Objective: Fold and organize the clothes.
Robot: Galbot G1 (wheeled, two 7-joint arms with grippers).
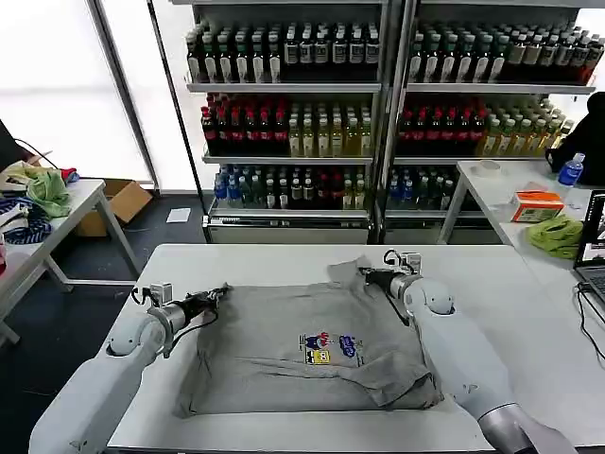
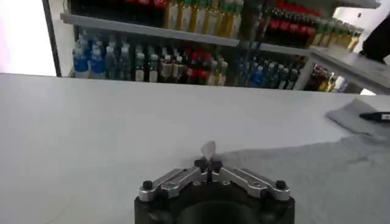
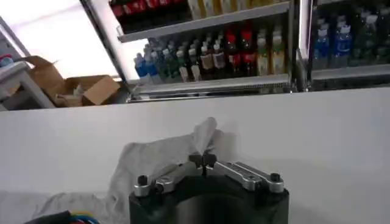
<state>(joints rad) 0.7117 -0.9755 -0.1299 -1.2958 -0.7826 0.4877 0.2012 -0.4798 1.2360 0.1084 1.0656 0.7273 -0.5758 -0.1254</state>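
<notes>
Head view: a soft grey T-shirt (image 1: 302, 355) with a small multicoloured chest print is being held spread across the white table (image 1: 492, 284), its far left corner being pinched between the closed fingers of the left gripper (image 1: 219, 295) and its far right sleeve being clamped in the closed right gripper (image 1: 364, 272), while stocked drink shelves (image 1: 293, 104) are standing behind
</notes>
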